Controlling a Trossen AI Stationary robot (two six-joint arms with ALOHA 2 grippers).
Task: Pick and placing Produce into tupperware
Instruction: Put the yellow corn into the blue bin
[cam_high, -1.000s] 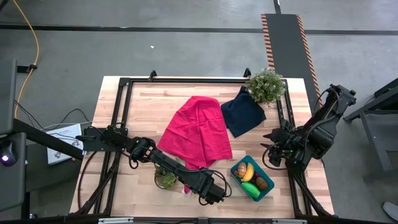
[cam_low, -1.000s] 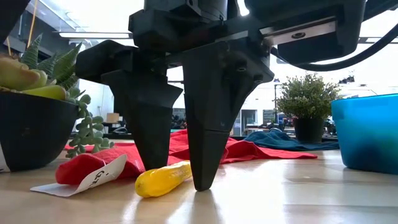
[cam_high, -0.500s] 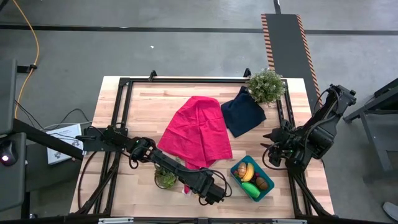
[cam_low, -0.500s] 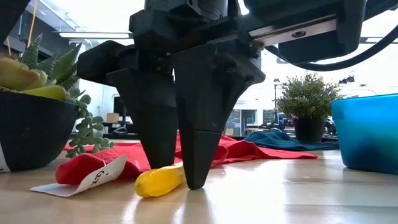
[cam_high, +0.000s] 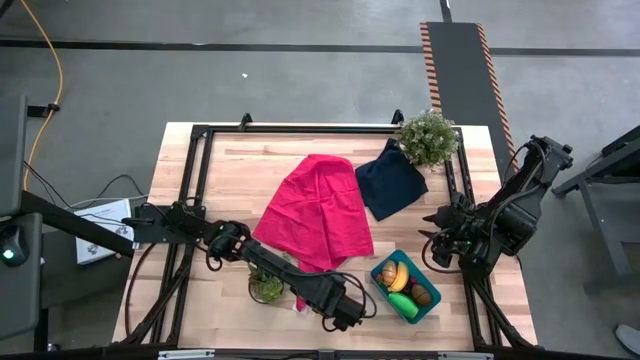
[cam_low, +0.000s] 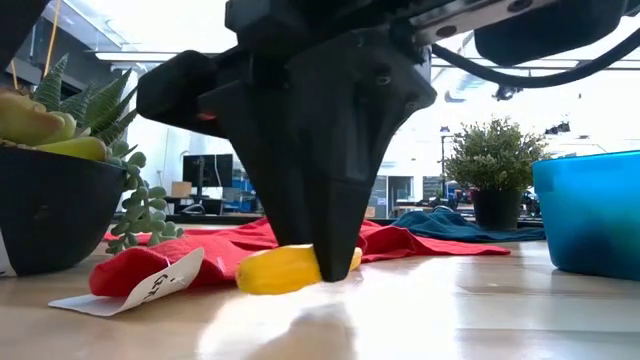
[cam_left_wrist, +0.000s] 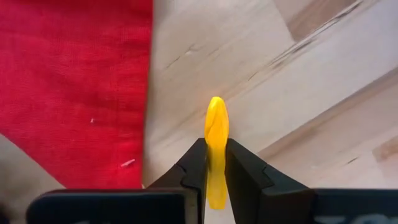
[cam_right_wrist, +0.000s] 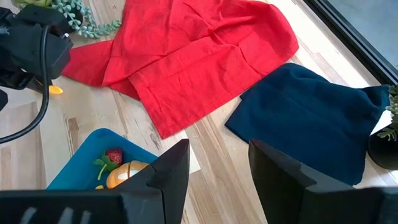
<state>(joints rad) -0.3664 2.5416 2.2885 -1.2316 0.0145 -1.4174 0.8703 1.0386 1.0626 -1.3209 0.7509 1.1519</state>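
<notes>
The left gripper (cam_left_wrist: 216, 163) clenched a small yellow object (cam_left_wrist: 216, 134) lengthwise between its fingers at the table's (cam_high: 200, 300) near edge, the teal tupperware (cam_high: 383, 285) just to its right; the right gripper (cam_right_wrist: 217, 162) waited open.

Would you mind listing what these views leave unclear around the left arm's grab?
- Small yellow object: near end hidden between the left tool fingers, left wrist view; the arm covers it from above.
- Whether it is off the table: low view, the tool blocks its underside.
- Tupperware: contents hidden by its wall, low view.
- Right tool: fingertips cut off.
</notes>
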